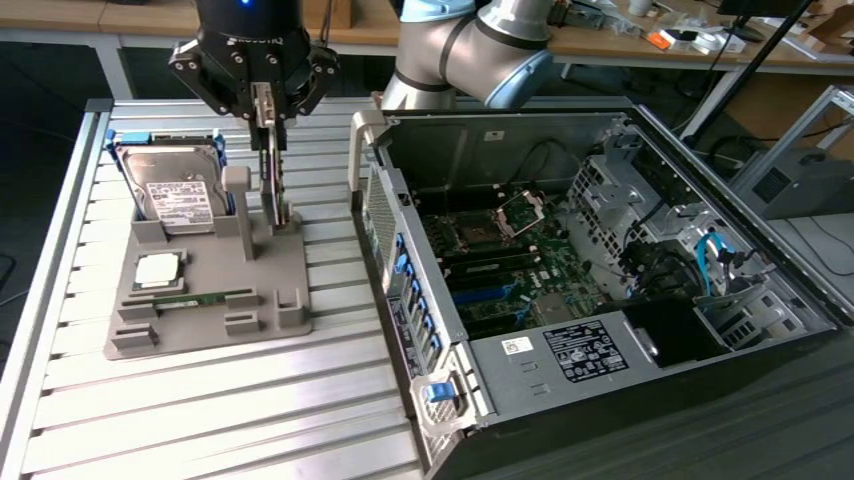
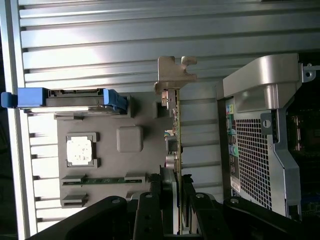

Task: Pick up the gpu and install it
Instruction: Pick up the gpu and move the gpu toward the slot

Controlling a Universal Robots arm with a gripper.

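At the gray fixture's [image 1: 274, 318] edge nearest the open computer case [image 1: 441, 395], the gpu [image 1: 275, 190] stands upright on edge in its slot. The gripper [image 1: 266, 118] sits directly above it, its fingers clamped on the card's top edge.

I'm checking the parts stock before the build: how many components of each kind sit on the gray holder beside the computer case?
hard drive: 1
processor chip: 1
memory stick: 1
gpu: 1
Total: 4 on the gray holder
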